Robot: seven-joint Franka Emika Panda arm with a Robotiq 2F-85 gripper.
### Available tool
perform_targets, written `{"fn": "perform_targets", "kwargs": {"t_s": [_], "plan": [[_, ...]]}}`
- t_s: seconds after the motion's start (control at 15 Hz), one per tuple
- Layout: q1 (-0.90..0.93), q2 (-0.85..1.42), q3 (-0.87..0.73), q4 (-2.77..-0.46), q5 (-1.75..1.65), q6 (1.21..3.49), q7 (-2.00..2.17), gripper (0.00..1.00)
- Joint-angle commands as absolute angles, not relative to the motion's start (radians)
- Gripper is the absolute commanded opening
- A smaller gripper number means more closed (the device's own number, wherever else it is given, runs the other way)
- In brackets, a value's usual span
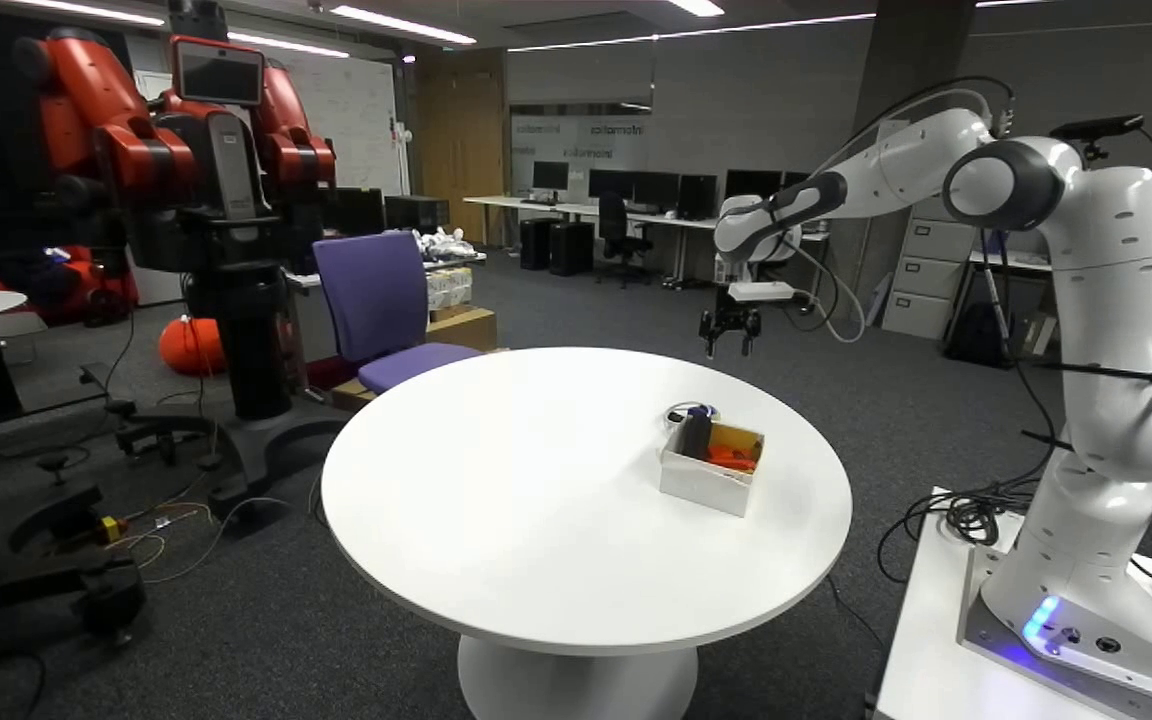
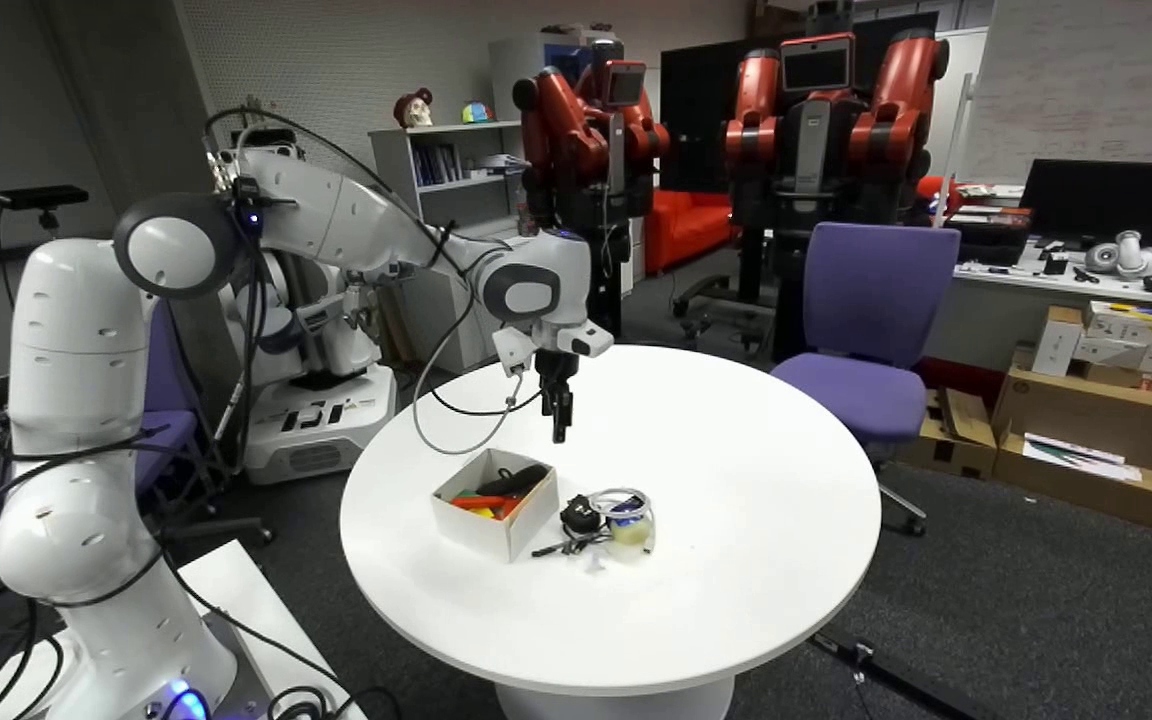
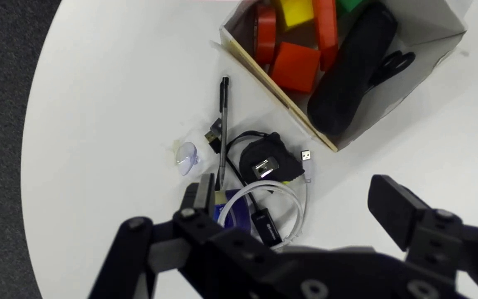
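Note:
My gripper (image 3: 293, 185) stands open above the white round table, with nothing held; both exterior views show it well clear of the tabletop. Below it in the wrist view lie a coiled white USB cable (image 3: 299, 214), a black tape measure (image 3: 280, 160) and a black adapter (image 3: 266, 227). A blue and purple item (image 3: 240, 205) is partly hidden by the left finger. Beside these are a pen (image 3: 224, 124) and a clear suction cup (image 3: 186, 158). An open white box (image 2: 471, 530) next to them contains a black case (image 3: 353, 70), a red block (image 3: 296, 66) and other coloured pieces.
The round table (image 1: 496, 500) has a purple chair (image 2: 871, 400) at its far side. Red robots (image 1: 226, 160) stand behind. A loose hose (image 2: 421, 400) hangs from my wrist. My arm's base sits on a separate white stand (image 1: 921, 640).

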State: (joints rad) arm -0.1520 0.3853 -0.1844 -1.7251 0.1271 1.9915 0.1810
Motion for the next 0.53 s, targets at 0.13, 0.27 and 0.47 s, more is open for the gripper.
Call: {"fn": "perform_targets", "kwargs": {"t_s": [0.13,0.27,0.47], "plan": [[-0.201,0.58,-0.198,-1.524,0.159,1.997,0.312,1.0],[-0.214,0.633,-0.201,-1.478,0.174,2.032,0.365,1.0],[-0.213,0.705,-0.214,-1.424,0.151,2.048,0.422,1.0]]}}
